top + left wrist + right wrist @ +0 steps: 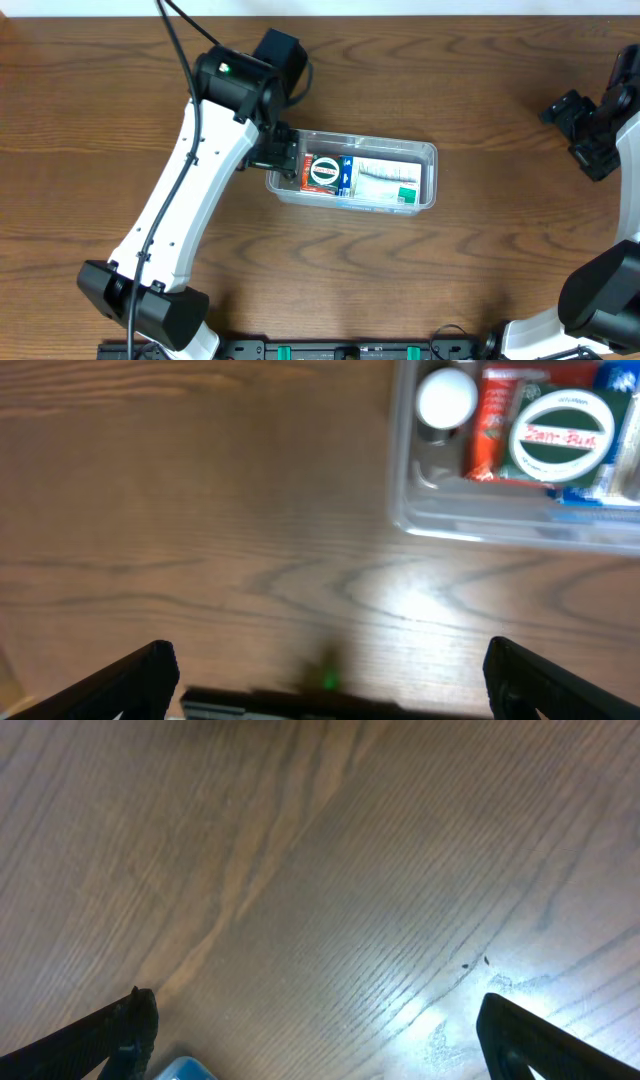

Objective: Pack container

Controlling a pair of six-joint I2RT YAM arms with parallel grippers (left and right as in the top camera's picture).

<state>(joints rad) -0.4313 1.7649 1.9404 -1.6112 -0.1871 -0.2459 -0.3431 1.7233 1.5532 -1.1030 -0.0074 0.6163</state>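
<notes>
Hovering at the left end of the container (428,152), the left gripper (283,150) is spread and empty. The container sits at centre, already holding a white-capped bottle and boxes (385,180); packing looks nearly done. Well apart at right, the right gripper (578,130) is spread, empty too.

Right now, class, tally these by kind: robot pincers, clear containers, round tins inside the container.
Pincers: 2 (left pincer, right pincer, both open and empty)
Clear container: 1
Round tin: 0
Total: 3
</notes>
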